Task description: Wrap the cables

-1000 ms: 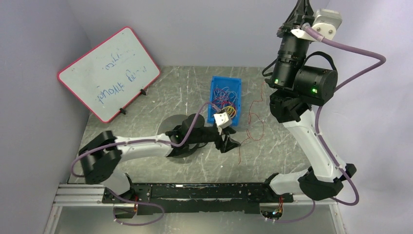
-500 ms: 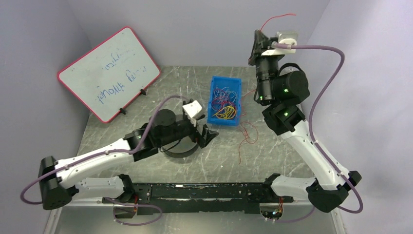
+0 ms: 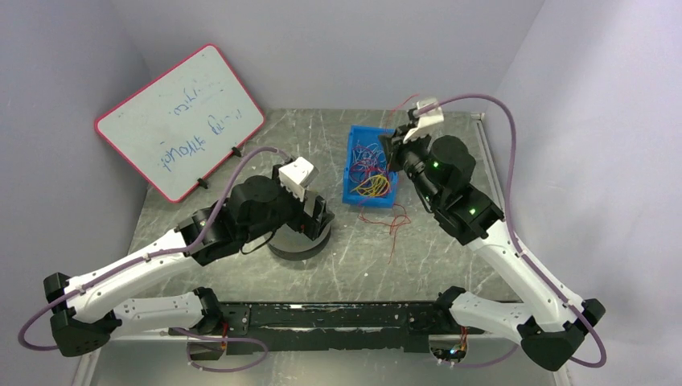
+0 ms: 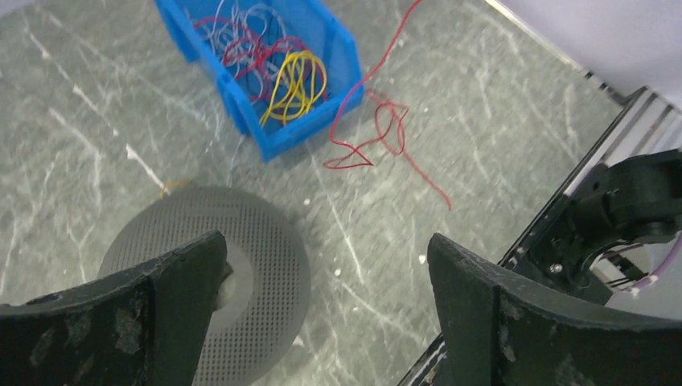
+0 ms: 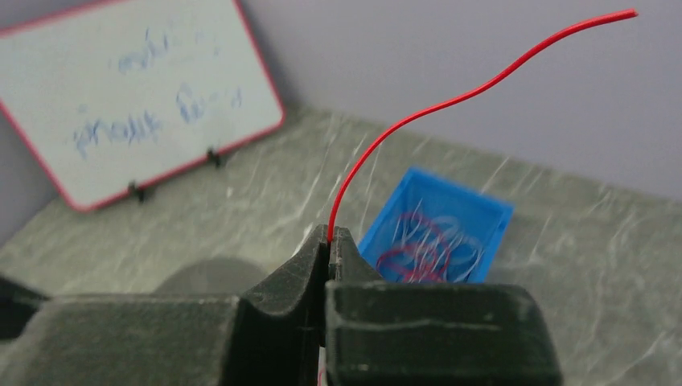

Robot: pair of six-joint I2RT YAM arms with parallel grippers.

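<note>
My right gripper [image 5: 330, 241] is shut on a thin red cable [image 5: 482, 87], whose free end curves up past the fingertips. In the top view this gripper [image 3: 389, 148] hovers over the far right corner of the blue bin [image 3: 355, 191]. The rest of the red cable lies in loose loops on the table [image 4: 378, 108], in front of the bin. The bin [image 4: 277, 141] holds tangled red, yellow and pale blue-purple cables [image 4: 293, 80]. My left gripper [image 4: 326, 265] is open and empty, well above a grey perforated round spool [image 4: 257, 265]. From above it is at the spool's far edge [image 3: 320, 221].
A red-framed whiteboard [image 3: 181, 121] leans at the back left. The grey spool [image 3: 299, 240] sits left of the bin. The black rail with the arm bases [image 3: 338, 318] runs along the near edge. Walls close in on the left, back and right.
My right arm has come down from high above to well above the bin, still gripping the red cable. My left arm has drawn back left over the spool.
</note>
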